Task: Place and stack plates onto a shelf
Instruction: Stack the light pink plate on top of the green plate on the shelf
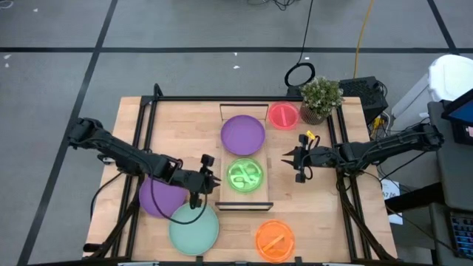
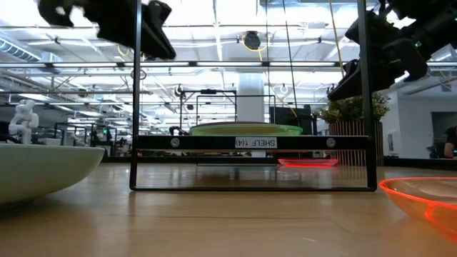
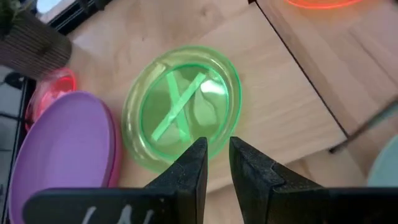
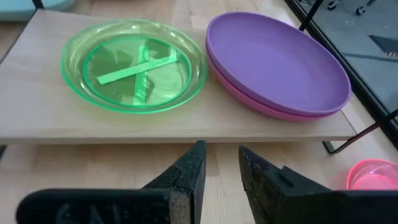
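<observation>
The shelf (image 1: 244, 164), at the table's centre, carries a stack of two large plates and one small plate.

Seen from above, the purple plate (image 1: 242, 134) fills the shelf's twelve-o'clock half; the wrist views show the magenta plate (image 4: 261, 104) under it. The translucent lime-green plate (image 1: 244, 175) lies on the six-o'clock half, apart from that stack. Off the shelf, a second purple plate (image 1: 158, 198) at eight o'clock is partly covered by the mint-green plate (image 1: 194, 227) at seven; the orange plate (image 1: 275, 240) sits at five, the red-pink plate (image 1: 282, 115) at one, beside a potted plant (image 1: 320, 97). The left gripper (image 1: 209, 177) hovers at the shelf's nine-o'clock edge, the right gripper (image 1: 294, 161) at three; both hold nothing, their fingers a narrow gap apart in the wrist views. The low view shows the label on the shelf's front end frame.
</observation>
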You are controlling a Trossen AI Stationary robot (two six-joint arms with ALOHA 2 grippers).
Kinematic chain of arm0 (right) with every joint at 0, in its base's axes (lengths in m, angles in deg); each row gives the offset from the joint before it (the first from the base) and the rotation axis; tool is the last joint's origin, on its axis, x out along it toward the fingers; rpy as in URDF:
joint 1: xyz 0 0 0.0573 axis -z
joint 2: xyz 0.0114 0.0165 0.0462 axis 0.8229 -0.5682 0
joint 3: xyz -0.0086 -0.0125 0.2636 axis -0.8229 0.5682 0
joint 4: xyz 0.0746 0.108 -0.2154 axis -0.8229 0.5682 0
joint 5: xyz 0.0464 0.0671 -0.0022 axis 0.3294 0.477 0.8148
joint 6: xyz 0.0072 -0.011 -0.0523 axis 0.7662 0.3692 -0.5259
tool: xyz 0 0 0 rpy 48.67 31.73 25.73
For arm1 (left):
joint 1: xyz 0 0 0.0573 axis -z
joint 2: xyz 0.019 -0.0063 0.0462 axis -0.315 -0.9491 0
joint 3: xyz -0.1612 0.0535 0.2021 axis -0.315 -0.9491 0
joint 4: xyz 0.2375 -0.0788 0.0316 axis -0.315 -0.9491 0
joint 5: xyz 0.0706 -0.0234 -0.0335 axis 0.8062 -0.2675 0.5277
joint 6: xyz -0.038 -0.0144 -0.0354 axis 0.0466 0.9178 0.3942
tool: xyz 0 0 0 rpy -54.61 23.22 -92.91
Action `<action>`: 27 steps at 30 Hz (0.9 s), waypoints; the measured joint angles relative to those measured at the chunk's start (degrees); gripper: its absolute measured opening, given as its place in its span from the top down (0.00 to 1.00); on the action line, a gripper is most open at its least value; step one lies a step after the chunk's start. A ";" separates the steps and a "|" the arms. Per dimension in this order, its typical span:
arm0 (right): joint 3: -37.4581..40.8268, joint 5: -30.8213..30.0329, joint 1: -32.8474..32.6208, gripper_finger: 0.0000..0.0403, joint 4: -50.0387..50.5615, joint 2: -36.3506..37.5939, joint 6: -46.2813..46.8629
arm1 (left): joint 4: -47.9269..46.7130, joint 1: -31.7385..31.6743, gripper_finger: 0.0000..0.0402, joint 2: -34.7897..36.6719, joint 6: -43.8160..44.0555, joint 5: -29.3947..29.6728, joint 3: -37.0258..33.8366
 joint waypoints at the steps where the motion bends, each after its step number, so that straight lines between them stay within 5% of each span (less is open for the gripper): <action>1: 0.00 0.01 0.00 0.80 0.01 0.00 0.81 | -0.06 0.41 0.81 0.47 0.95 0.43 0.00; 17: 0.00 3.11 -0.17 0.80 0.51 0.00 7.24 | -4.76 4.02 0.81 3.75 11.19 6.66 -0.30; 27: 0.86 2.75 -0.01 0.80 0.27 -0.41 5.89 | -2.85 0.99 0.82 14.99 13.99 7.92 -11.90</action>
